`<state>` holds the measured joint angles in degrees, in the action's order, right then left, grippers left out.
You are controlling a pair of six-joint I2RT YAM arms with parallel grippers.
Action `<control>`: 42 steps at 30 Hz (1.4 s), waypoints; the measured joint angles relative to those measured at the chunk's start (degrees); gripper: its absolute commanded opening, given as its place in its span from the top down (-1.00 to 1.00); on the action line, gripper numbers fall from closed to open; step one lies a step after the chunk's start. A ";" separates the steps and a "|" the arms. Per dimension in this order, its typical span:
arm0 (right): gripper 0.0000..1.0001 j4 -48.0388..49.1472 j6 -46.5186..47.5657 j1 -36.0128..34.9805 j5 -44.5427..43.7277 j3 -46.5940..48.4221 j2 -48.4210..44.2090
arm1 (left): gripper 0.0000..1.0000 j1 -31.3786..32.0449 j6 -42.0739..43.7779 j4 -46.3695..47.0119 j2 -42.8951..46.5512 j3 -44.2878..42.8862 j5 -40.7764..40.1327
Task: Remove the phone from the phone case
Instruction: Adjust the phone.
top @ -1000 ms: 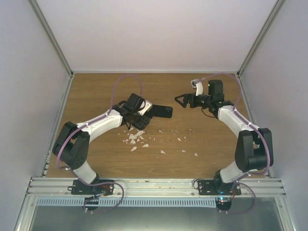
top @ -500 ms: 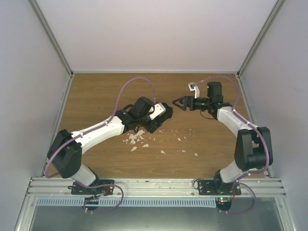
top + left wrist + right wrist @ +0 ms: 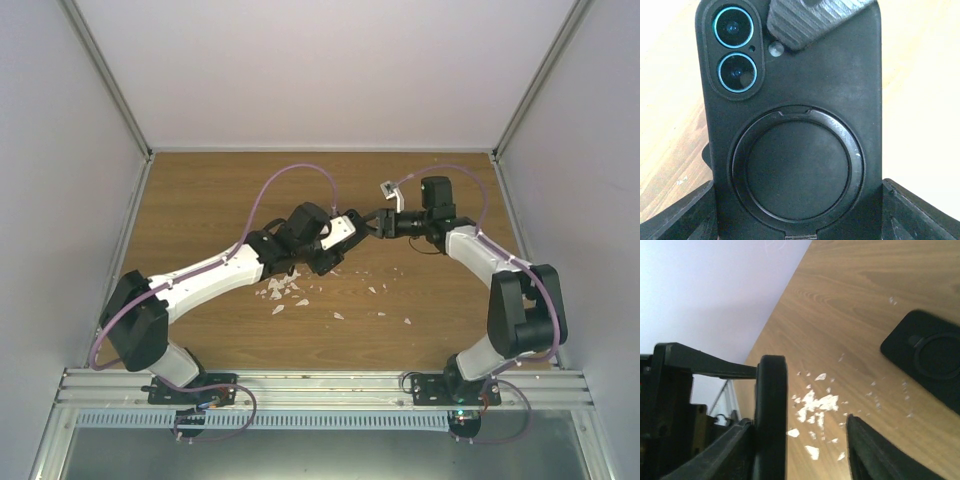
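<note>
both arms now meet over the middle of the bench

left arm [image 3: 210,270] has stretched out to the right since a second ago, carrying the phone [image 3: 343,230] toward the middle. right arm [image 3: 480,250] has swung in leftward to meet it. the gap that lay between the phone and the right jaws is gone, and those jaws have narrowed from wide open.

left jaws grip the phone case [image 3: 800,90] across its width at the lower end, a finger [image 3: 675,215] on each side. the case's back, its round ring [image 3: 797,170] and the two lenses [image 3: 735,50] face the left wrist camera. the phone sits inside the case, held over the bench [image 3: 200,190].

right jaws stand at the lens end, where one ribbed pad [image 3: 810,20] lies against the case's back by the top edge. they are partly apart; in the right wrist view the bench shows through the gap, and no clamp on the case shows.

white scraps [image 3: 285,288] lie scattered on the bench just near of the phone, with a few more toward the right arm's side. purple cables [image 3: 290,175] loop over each arm.
</note>
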<state>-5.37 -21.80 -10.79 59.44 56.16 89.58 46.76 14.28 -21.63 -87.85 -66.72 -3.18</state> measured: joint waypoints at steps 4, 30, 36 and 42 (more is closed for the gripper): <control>0.70 0.26 -0.70 -0.94 1.14 -0.76 -1.11 | 0.17 0.52 1.33 -0.02 0.00 0.00 -1.27; 0.99 10.64 -25.05 8.31 5.75 -6.88 -7.43 | -0.98 14.27 29.81 10.34 -0.74 -1.42 -25.88; 0.99 14.32 -30.67 8.85 7.15 -8.74 -8.61 | -0.95 15.85 35.41 16.02 -3.34 0.87 -31.39; 0.99 16.09 -34.10 9.60 7.87 -9.92 -9.94 | -0.72 16.41 41.07 23.39 -5.38 4.20 -35.47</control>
<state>10.72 -55.90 -1.19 67.31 46.24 79.64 63.18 55.35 1.76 -93.23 -62.52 -38.65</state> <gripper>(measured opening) 0.114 0.907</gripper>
